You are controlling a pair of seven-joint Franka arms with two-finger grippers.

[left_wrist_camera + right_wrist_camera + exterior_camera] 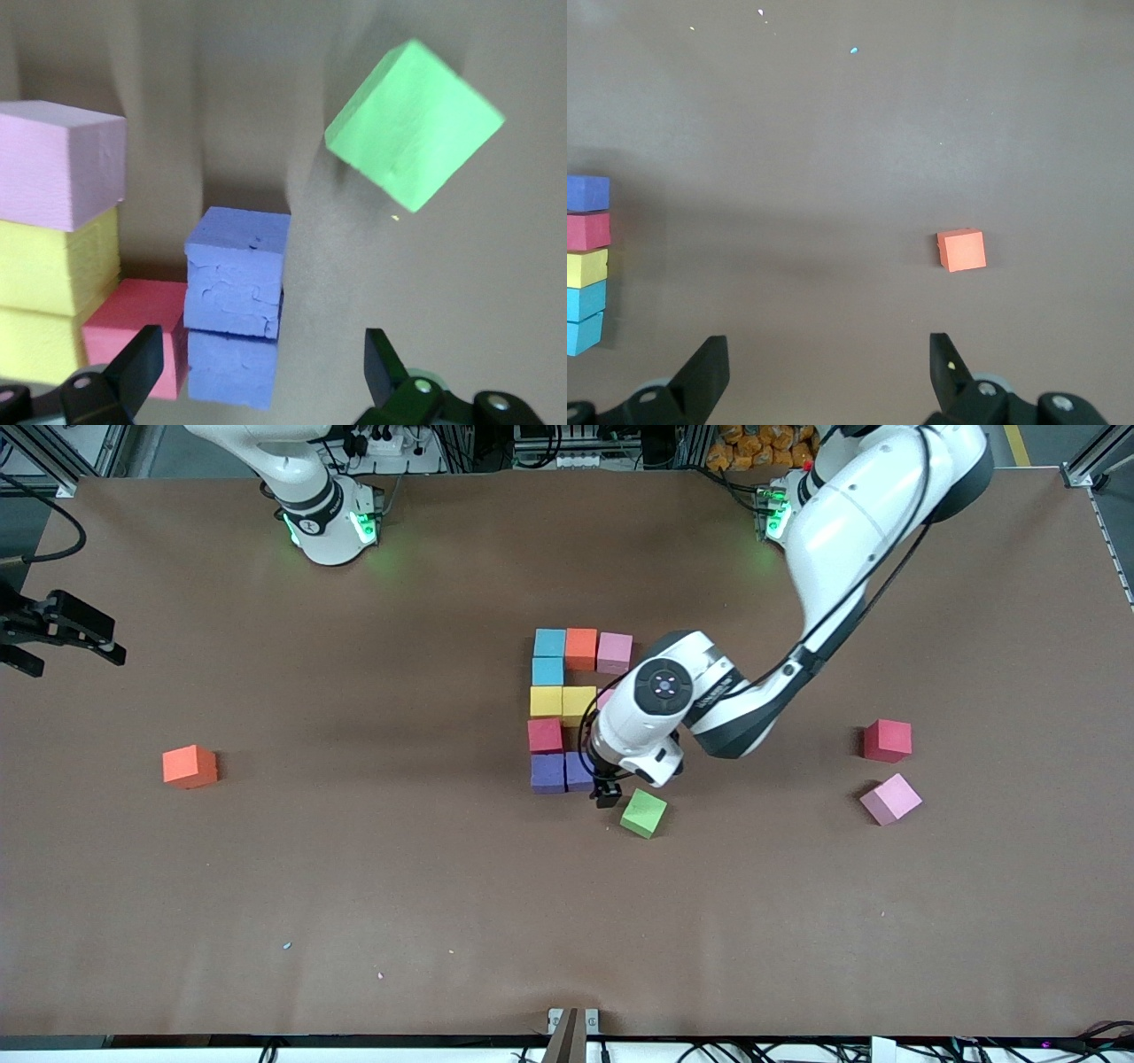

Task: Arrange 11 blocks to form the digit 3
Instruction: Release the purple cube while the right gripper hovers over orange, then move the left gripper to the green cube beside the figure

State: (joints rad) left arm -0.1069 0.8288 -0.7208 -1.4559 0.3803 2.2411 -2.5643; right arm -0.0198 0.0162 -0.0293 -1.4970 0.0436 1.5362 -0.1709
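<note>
The blocks of the digit 3 (567, 708) lie mid-table: teal (549, 642), orange (581, 648) and pink (614, 653) farthest from the camera, then a teal, two yellow (546, 701), red (545, 735) and two purple (547, 772). My left gripper (608, 793) hangs open and empty well above the table by the end purple block (239, 270), with a tilted green block (643, 813) (412, 124) close beside it. My right gripper (104, 645) (828, 354) waits open over the right arm's end of the table. The left arm's hand covers most of a pink block (605, 698) in the middle row.
Loose blocks: an orange one (190, 766) (961, 250) toward the right arm's end, and a red (887, 740) and a pink (890, 798) toward the left arm's end. The left arm's forearm (833, 558) reaches over the table from its base.
</note>
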